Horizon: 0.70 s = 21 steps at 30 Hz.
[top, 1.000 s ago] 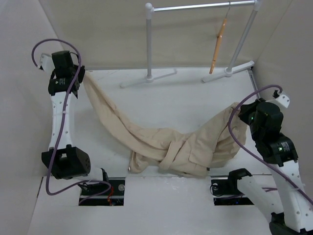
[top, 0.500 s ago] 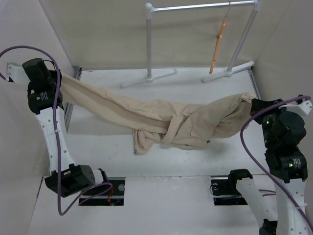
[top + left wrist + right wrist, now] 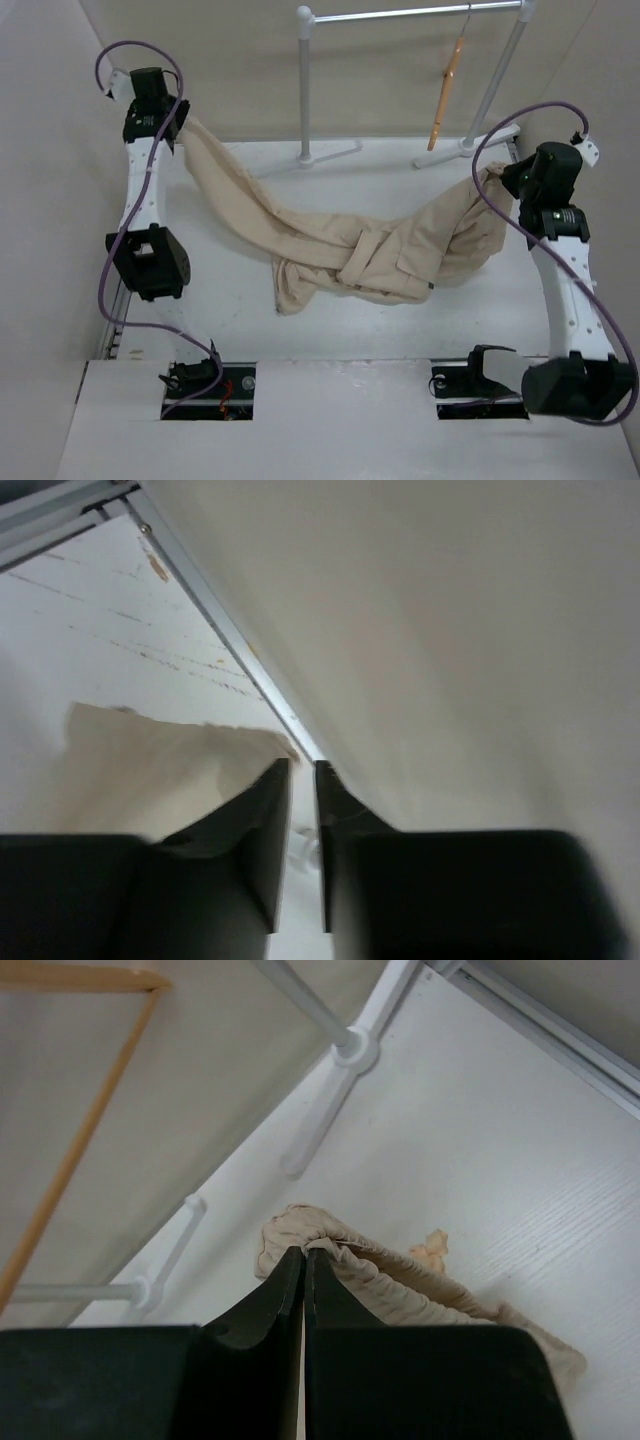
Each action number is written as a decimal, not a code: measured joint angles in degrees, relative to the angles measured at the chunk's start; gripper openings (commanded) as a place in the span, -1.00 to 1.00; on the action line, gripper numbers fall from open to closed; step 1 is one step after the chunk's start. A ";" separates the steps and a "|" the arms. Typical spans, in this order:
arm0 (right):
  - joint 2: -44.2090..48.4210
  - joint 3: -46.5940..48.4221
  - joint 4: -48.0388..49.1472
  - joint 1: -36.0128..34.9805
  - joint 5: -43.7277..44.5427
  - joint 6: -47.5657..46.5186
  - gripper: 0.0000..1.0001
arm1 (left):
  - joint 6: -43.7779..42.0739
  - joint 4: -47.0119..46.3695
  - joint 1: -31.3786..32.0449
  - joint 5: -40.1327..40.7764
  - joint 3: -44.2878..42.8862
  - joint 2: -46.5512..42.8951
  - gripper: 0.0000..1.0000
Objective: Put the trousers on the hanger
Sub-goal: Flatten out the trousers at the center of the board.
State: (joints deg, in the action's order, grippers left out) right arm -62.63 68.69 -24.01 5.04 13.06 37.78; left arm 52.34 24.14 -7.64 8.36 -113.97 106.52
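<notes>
Two grippers meet the trousers (image 3: 370, 250): the right gripper (image 3: 304, 1252) pinches a bunched fold, fingers pressed together. The left gripper (image 3: 302, 770) stands barely parted (cloth against one finger).

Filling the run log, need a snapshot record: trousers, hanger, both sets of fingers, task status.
trousers: middle bunched on table, both ends raised toward the arms
hanger: bare, hooked on white rack rail, far right
left fingers: slightly apart, cloth beside one finger; grip unclear
right fingers: shut on trousers' edge
task status: trousers not yet on hanger
</notes>
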 measured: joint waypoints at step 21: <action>-2.97 0.31 1.55 -4.81 -2.19 2.40 -0.98 | 11.02 4.74 52.57 3.63 70.38 -39.69 0.09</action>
State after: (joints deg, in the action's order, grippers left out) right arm -65.60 68.99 -22.46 0.23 10.87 40.18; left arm 63.35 28.88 44.93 11.99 -43.59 66.83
